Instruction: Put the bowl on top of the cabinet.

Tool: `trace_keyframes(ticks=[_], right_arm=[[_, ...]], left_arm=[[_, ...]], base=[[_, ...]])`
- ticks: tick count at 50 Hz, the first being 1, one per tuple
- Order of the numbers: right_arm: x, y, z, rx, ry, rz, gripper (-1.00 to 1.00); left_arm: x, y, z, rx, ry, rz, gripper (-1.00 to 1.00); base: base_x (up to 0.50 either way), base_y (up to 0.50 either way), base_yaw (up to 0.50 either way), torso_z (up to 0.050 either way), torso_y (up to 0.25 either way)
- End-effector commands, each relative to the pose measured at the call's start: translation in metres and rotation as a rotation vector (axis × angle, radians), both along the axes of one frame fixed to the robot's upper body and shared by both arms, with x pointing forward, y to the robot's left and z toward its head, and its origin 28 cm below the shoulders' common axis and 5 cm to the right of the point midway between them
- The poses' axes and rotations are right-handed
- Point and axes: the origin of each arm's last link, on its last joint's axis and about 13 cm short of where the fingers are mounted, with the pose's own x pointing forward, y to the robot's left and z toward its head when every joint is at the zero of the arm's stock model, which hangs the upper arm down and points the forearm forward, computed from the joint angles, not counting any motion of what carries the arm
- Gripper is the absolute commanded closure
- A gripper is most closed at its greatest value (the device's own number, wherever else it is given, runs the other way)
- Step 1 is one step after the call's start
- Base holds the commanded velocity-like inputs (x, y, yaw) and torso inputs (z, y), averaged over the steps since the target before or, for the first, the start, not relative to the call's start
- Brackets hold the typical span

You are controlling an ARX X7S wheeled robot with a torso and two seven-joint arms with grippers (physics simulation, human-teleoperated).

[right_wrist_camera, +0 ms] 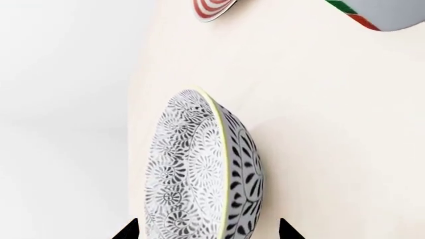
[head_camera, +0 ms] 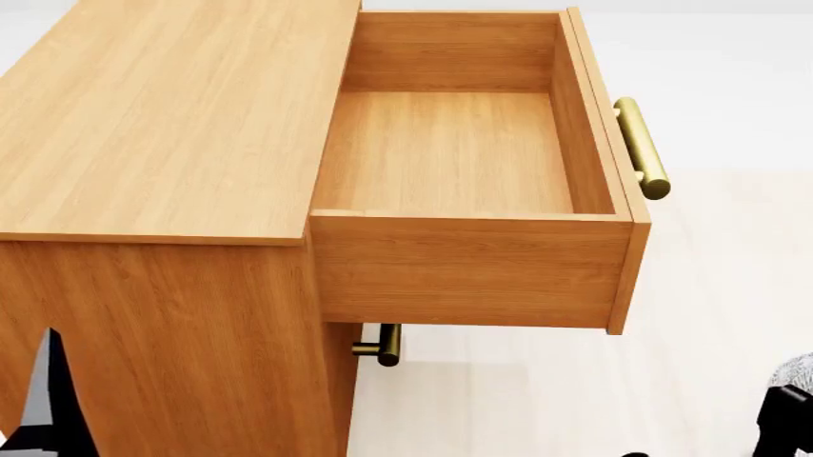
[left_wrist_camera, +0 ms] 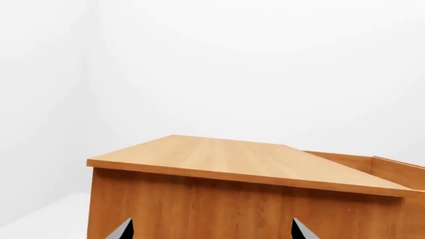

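The bowl (right_wrist_camera: 199, 174), white with a dense dark floral pattern, rests on a cream surface (right_wrist_camera: 332, 149). It lies between the fingertips of my right gripper (right_wrist_camera: 206, 230), which is open with a gap on each side. In the head view only a sliver of the bowl (head_camera: 797, 369) shows at the lower right, above the right gripper (head_camera: 785, 424). The cabinet (head_camera: 166, 114) is light-brown wood with a flat top (left_wrist_camera: 252, 159). My left gripper (left_wrist_camera: 212, 230) is open and holds nothing, facing the cabinet's side just below the top.
The cabinet's top drawer (head_camera: 458, 152) is pulled out and empty, with a brass bar handle (head_camera: 642, 148); a second handle (head_camera: 381, 345) shows beneath. Beyond the bowl are a plate with red rings (right_wrist_camera: 212, 7) and a grey object with green and red stripes (right_wrist_camera: 385, 12).
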Motion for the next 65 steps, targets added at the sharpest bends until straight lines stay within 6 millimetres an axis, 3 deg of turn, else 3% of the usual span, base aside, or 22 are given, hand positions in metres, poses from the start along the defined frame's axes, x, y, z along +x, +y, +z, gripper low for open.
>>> trace_keyframes(ticks=[1, 12, 42, 43, 65], right_arm=[[0.007, -0.002, -0.009, 0.04, -0.025, -0.015, -1.0], [0.023, -0.003, -0.018, 0.056, -0.042, -0.01, -1.0], [0.027, -0.002, -0.012, 0.06, -0.07, -0.004, -1.0], [0.028, -0.002, -0.012, 0.059, -0.071, -0.003, 1.0], [0.025, -0.004, -0.015, 0.056, -0.083, -0.024, 1.0]], left_arm=[[0.004, 0.002, -0.002, 0.008, -0.009, 0.023, -1.0], [0.006, 0.003, -0.003, 0.007, -0.005, 0.025, -1.0], [0.01, 0.003, -0.007, 0.012, 0.01, 0.03, -1.0], [0.01, 0.003, -0.007, 0.012, 0.01, 0.03, -1.0], [0.009, 0.003, -0.007, 0.012, 0.01, 0.028, -1.0]], base=[[0.0, 0.0, 0.0, 0.0, 0.0], [0.0, 0.0, 0.0, 0.0, 0.0], [0.0, 0.0, 0.0, 0.0, 0.0], [0.0, 0.0, 0.0, 0.0, 0.0], [0.0, 0.0, 0.0, 0.0, 0.0]])
